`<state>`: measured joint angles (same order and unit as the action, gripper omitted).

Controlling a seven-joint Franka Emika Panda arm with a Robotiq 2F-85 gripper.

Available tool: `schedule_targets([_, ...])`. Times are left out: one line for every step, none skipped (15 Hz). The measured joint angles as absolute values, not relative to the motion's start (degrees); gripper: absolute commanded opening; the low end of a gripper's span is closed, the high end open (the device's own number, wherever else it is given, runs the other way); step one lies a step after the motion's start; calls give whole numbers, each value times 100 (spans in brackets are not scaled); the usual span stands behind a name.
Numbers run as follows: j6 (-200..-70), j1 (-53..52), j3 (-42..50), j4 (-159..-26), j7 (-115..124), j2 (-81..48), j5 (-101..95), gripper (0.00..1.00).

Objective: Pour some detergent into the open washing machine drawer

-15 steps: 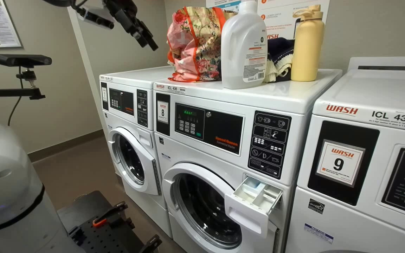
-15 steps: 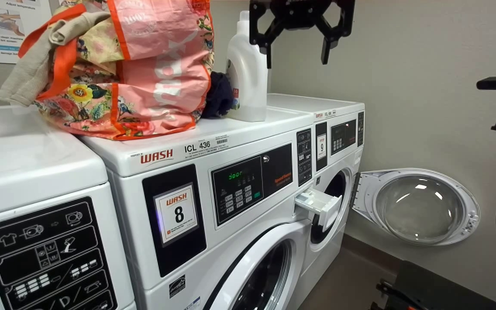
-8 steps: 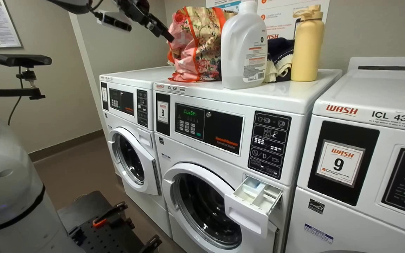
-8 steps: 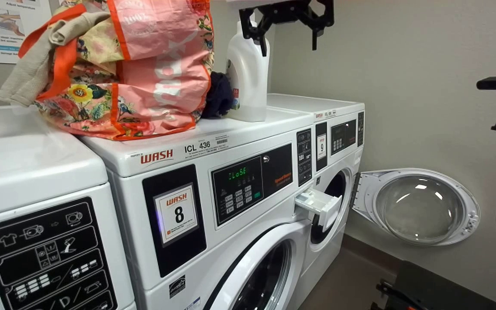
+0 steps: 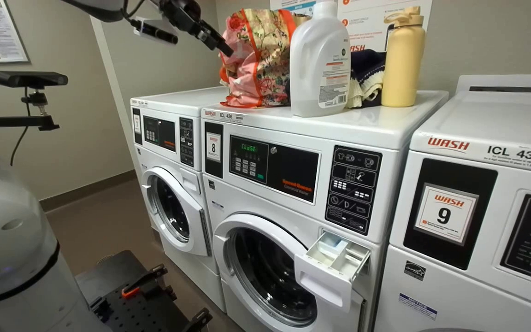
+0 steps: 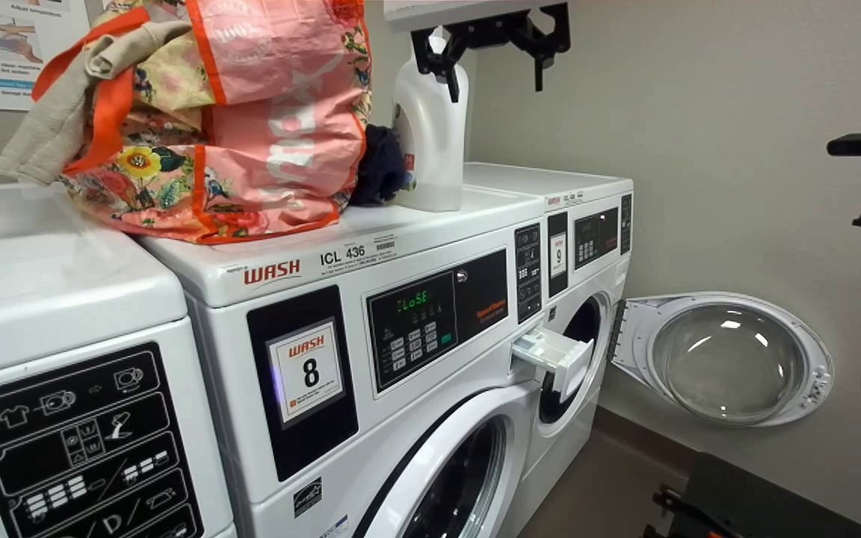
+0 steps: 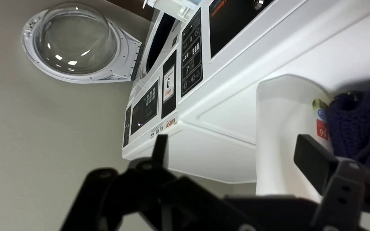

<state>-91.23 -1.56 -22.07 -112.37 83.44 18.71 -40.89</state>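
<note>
wrist view: gripper (image 7: 232, 138) is wide, two dark fingers (image 7: 313, 160) well apart. in the gap: white top of washer 9 (image 7: 210, 157) and the detergent jug (image 7: 281, 118), which takes the right part and passes behind the finger at picture right. contact not readable from here.

in an exterior view the gripper (image 5: 229, 51) slants down with its tips overlapping the floral bag (image 5: 268, 64); can't tell if they touch it. tips show apart from the jug (image 5: 314, 64) there. in an exterior view the gripper (image 6: 496, 93) crosses the upper jug (image 6: 430, 142) and covers part of its neck, same wide spread.

jug stands upright on top of washer 8 (image 5: 288, 210), whitish, capped, orange-red print on its label. yellow bottle (image 5: 403, 69) upright near it on the same top, dark cloth (image 5: 367, 64) between and behind the two.

drawer (image 5: 325, 279) is pulled out of washer 8's front, by the upper right of the round door (image 5: 268, 272), compartments exposed, bluish piece in one. sits lower than the jug, well apart from it. only part of it shows at the top edge of the wrist view.

display (image 5: 248, 147) reads "close" in green in both exterior views. washer 9 has its glass door (image 6: 726, 366) swung out. white arm link (image 5: 7, 221) at picture left in an exterior view, black camera (image 5: 30, 79) on a bracket (image 5: 12, 121).
</note>
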Motion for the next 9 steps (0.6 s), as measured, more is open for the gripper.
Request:
schedule_targets([-9123, -157, -2166, -11215, 8444, 1769, -4270, 100])
schedule_targets([-9123, -159, -2123, -11176, 8553, 1647, -4454, 100])
schedule_targets([-9123, -160, -2078, -11117, 8645, 1511, -4635, 100])
schedule_targets([-9123, -169, -2019, -11033, 8723, 1363, -4792, 100])
schedule_targets([-9123, -185, -1949, -10938, 8772, 1218, -4926, 100])
schedule_targets([-9123, -203, -1876, -10833, 8806, 1070, -5045, 100])
schedule_targets([-9122, -222, -1804, -10714, 8812, 921, -5140, 100])
schedule_targets([-9119, -236, -1734, -10590, 8813, 778, -5213, 100])
schedule_targets([-9116, -263, -1659, -10468, 8813, 644, -5291, 100])
